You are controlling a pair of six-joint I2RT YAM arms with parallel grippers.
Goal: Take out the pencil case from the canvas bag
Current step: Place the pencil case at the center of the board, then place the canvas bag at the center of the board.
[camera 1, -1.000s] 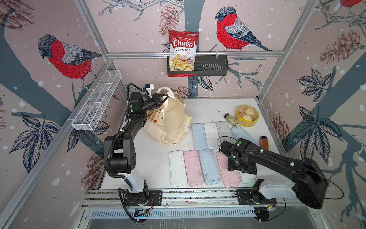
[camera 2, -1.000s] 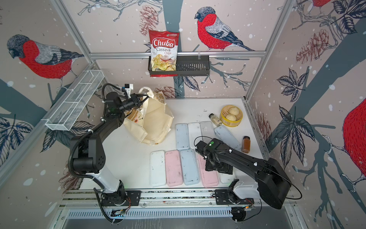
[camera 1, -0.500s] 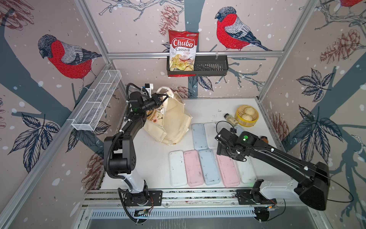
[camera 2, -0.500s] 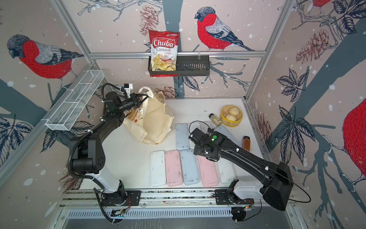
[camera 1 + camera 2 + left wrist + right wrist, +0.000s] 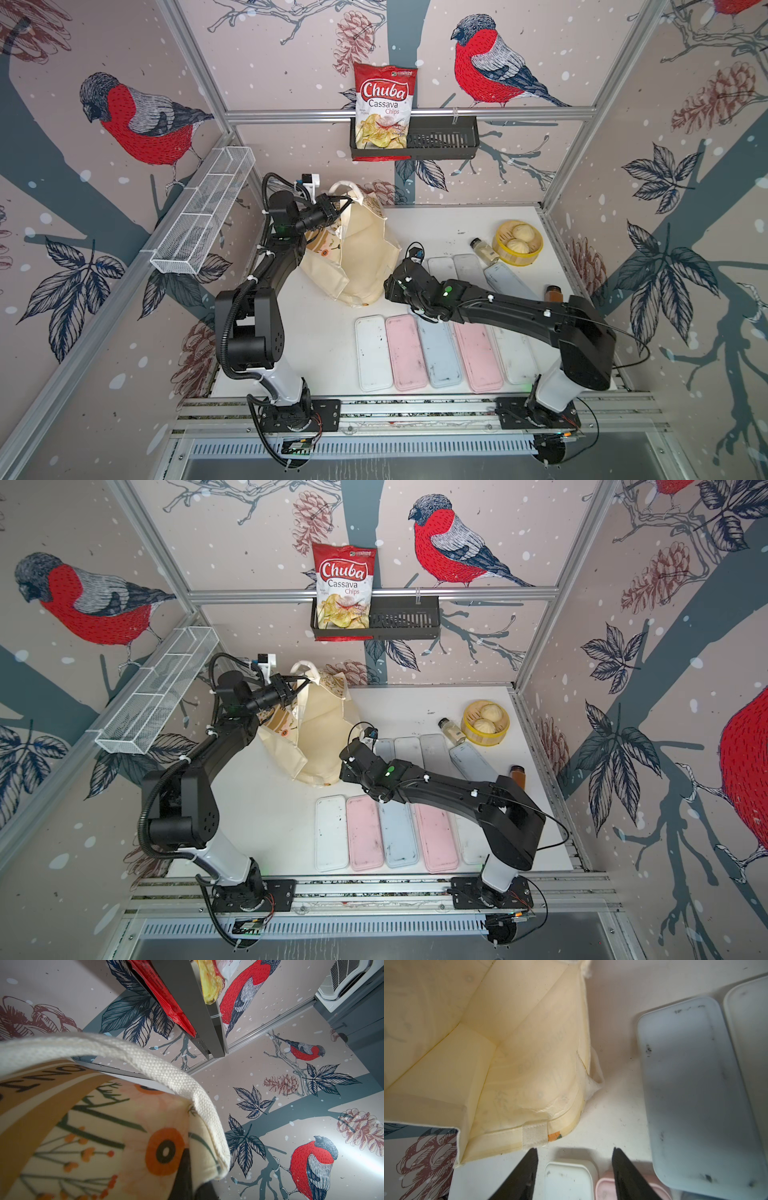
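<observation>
Right pincer (image 5: 574,1150): jaws apart with nothing between them, poised over the table (image 5: 616,1088) just outside the mouth hem of the canvas bag (image 5: 361,249). In both top views the bag lies slumped on its side at ten o'clock from this pincer. Left pincer (image 5: 337,205), at eleven o'clock: closed on the bag at its loop handle (image 5: 145,1059), holding the far rim raised so that the mouth gapes toward the right arm. Pencil cases: a near row (image 5: 405,351) at six o'clock and a far row (image 5: 467,266) at two o'clock, all on the table. The visible cream lining shows no case, and the deeper folds are hidden, so whether one lies inside cannot be told. For a sound reach, the right pincer should probably enter low along the bottom panel, jaws wide enough to straddle a case across its narrow width, with the handle held taut. A fingertip snagging the hem or the sewn handle tab (image 5: 534,1134) would likely drag the whole bag.
</observation>
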